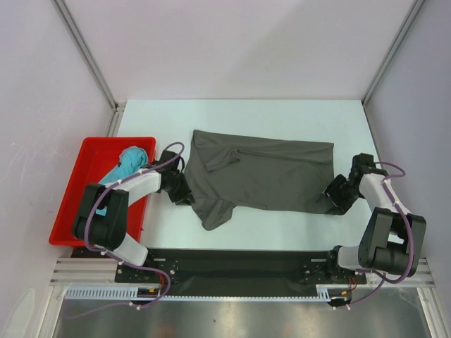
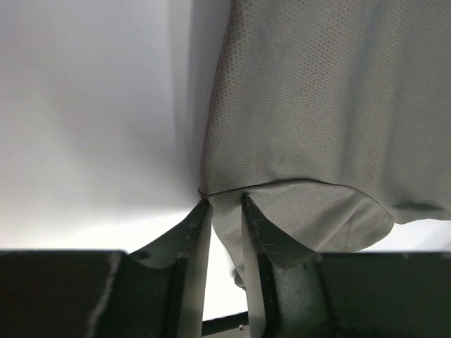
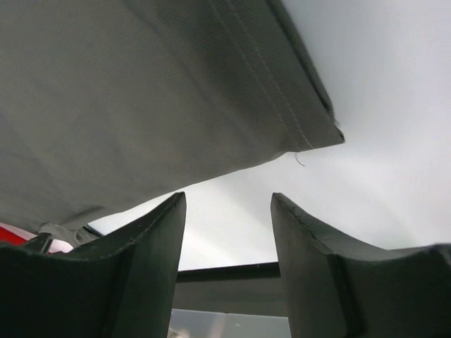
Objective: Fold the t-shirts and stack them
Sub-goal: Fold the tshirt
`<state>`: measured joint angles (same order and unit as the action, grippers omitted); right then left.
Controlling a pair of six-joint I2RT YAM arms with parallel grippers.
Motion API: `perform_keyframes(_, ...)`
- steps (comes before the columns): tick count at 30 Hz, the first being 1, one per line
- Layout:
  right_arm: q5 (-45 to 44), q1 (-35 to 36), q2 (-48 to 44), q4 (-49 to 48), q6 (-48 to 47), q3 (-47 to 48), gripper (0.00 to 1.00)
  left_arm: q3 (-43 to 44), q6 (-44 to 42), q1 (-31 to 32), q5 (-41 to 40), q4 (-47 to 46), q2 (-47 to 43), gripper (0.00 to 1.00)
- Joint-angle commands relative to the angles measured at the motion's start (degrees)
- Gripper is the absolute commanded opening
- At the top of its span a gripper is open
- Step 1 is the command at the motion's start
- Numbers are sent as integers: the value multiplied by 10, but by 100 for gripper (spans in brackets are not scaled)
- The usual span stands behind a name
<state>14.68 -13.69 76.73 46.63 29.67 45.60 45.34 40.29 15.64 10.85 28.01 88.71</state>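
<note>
shirts x2: grey t-shirt (image 1: 268,172) lying spread mid-table, teal t-shirt (image 1: 130,160) sitting bunched in the one red tray (image 1: 77,183) at 9 o'clock | tools x2: left tool (image 2: 225,204) slightly open at the grey one's 8 o'clock edge, right tool (image 3: 227,201) gaping wide, gripping nothing, at its 4 o'clock corner | white table (image 1: 282,120), pale walls (image 1: 42,70) boxing it in

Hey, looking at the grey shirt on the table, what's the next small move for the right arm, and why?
Probably ease the right gripper forward onto the corner of the grey t-shirt and close. Its jaws stand open with nothing between them, the hem corner just ahead, while the left gripper is at the shirt's edge with its fingers still slightly apart.
</note>
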Motion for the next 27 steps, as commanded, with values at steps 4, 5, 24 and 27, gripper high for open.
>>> perform_keyframes(4,-75,-12,-3,34,47,10,62,16,-28,-5,-20,11,16,25)
perform_keyframes(5,-82,-25,-11,33,50,6,62,16,-30,-5,-22,11,16,25)
perform_keyframes(24,-55,-95,23,-29,27,-31,49,20,-62,-17,-25,19,-13,44)
perform_keyframes(27,-57,-95,35,-31,30,-32,47,27,-62,-17,-22,13,4,43)
